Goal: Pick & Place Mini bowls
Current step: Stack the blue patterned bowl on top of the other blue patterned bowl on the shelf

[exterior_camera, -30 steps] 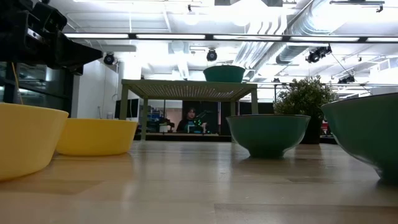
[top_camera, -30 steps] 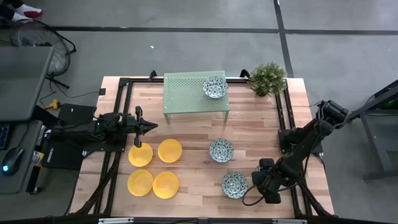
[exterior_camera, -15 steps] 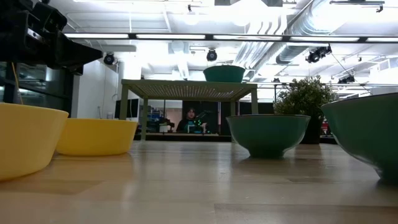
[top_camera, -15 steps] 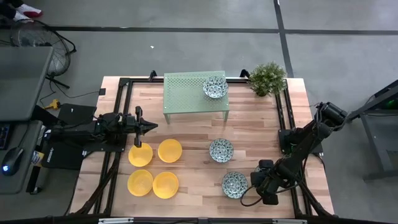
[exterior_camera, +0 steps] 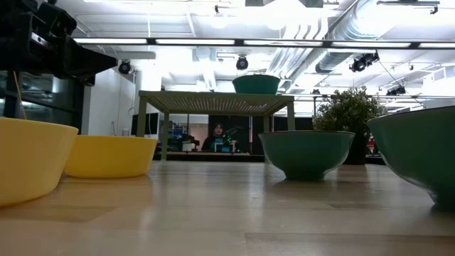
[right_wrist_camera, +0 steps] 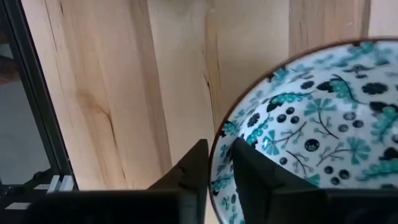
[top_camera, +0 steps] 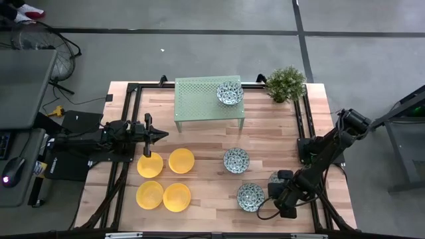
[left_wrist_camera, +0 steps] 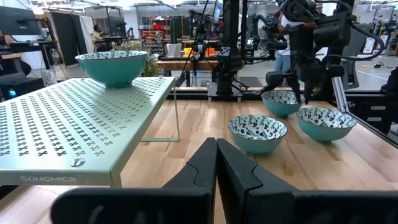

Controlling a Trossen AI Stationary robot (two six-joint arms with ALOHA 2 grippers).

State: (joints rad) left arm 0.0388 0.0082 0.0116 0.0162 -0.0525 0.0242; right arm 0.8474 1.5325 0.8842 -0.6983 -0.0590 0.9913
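At the near right corner of the light wooden bench (top_camera: pixel 265 133), the right gripper (right_wrist_camera: pixel 214 165) sits low over a small round bowl with a blue-grey and white pattern (top_camera: pixel 250 196). The right wrist view shows its jaws straddling that bowl's rim, 1 finger outside the wall and 1 inside, pinching the edge. A rim grip suits a shallow bowl too wide to span; judged as the grasp step, lift not yet begun.

A second patterned bowl (top_camera: pixel 236 160) rests on the bench nearer the middle, well apart from the first. A third patterned bowl (top_camera: pixel 230 92) stands on the right end of the pale green perforated metal rack (top_camera: pixel 199 99), which points to the rack top as the drop place. 4 patterned bowls show in the high view.

4 plain bright yellow bowls (top_camera: pixel 165 179) sit in a square cluster on the left half, untouched.

Left gripper (top_camera: pixel 159 135) waits above the bench just beyond the yellow cluster, jaws pressed together, holding nothing. A small green potted plant (top_camera: pixel 286 83) stands at the far right corner, clear of the work.
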